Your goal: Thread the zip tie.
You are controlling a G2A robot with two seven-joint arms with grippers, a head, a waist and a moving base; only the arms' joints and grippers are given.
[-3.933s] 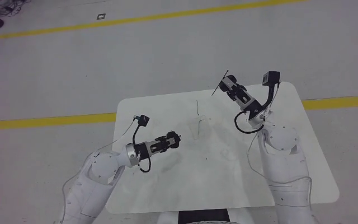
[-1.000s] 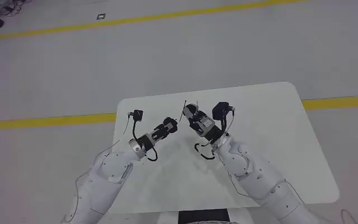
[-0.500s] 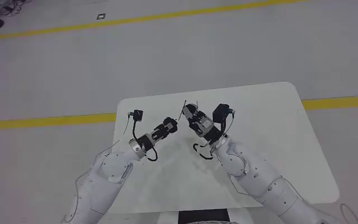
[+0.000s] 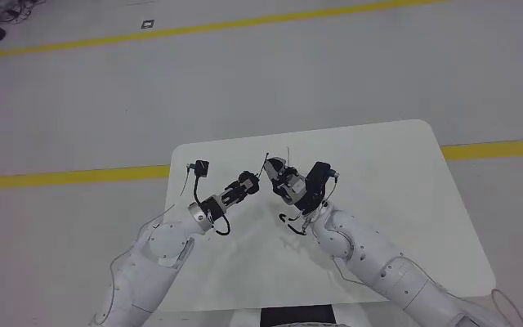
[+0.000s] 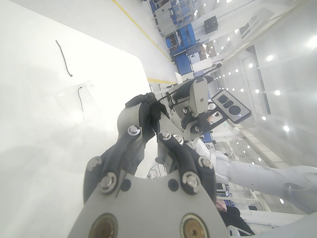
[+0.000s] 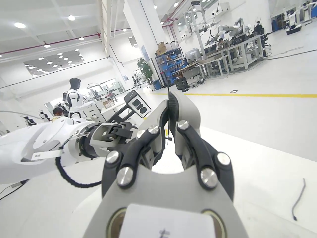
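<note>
Snugly, zip tie (image 6: pixel 168 87) in R gripper (image 6: pixel 171 100).

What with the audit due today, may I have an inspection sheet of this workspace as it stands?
Surface: white table with rounded corners.
Job's things: one tie pinched in the right tool, its end sticking past the tips; two loose ties lying on the table.
Clutter: nothing seen.
Grippers: right tool shut on the tie; left tool shut, close by the tie's end; whether it grips the tie cannot be told.
Cables: black cable looped at the right wrist, another at the left.
Surroundings: grey floor with yellow lines; benches and shelves behind.
</note>
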